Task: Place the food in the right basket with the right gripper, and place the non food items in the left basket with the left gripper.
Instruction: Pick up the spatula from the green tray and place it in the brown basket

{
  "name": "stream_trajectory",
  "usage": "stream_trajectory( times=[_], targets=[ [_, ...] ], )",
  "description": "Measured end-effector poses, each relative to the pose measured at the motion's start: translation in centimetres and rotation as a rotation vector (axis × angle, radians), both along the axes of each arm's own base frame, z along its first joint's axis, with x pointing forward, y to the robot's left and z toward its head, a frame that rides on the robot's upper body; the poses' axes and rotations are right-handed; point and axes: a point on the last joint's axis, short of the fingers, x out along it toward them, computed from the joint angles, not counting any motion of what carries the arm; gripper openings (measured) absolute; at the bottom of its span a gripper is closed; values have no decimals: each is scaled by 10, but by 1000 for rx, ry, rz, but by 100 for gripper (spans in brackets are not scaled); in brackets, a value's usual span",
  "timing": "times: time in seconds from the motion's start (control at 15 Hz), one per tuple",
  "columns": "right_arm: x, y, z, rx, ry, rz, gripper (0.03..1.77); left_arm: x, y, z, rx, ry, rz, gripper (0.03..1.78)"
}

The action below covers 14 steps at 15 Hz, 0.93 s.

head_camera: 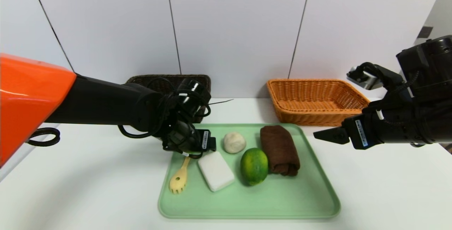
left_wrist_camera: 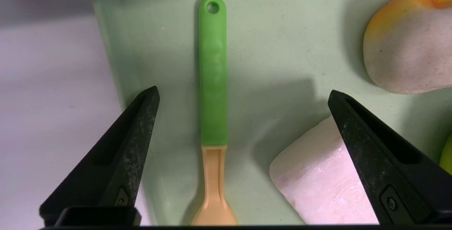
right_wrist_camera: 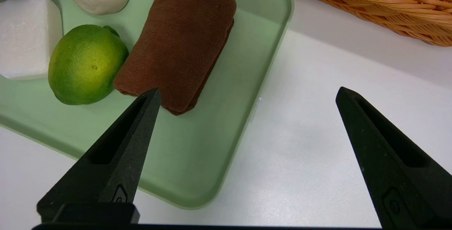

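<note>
On the green tray [head_camera: 282,201] lie a spoon [head_camera: 178,182] with a green handle [left_wrist_camera: 213,74], a white block [head_camera: 215,170], a pale bun [head_camera: 234,142], a green citrus fruit [head_camera: 254,165] and a folded brown towel [head_camera: 280,149]. My left gripper [left_wrist_camera: 243,90] hangs open just above the spoon's handle at the tray's back left corner [head_camera: 192,149], one finger on each side of it and touching nothing. Off the tray's right edge my right gripper [head_camera: 325,134] hovers open and empty over the bare table [right_wrist_camera: 248,89].
The dark wicker basket [head_camera: 148,80] stands at the back left, partly hidden by my left arm. At the back right is the orange wicker basket [head_camera: 317,96], close behind my right gripper. The white block [left_wrist_camera: 317,184] lies right beside one left finger.
</note>
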Motion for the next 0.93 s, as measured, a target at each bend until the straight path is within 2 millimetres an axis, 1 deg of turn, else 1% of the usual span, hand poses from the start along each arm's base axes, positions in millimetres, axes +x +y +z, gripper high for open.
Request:
stream_trajectory(
  times=[0.4,0.93],
  targets=[
    [0,0,-1,0,3,-1,171,9,-5,5,20,-51,32,169],
    [-1,-1,-5,-5,17,-3,171,8,-8,-1,49,-47,39,169]
  ],
)
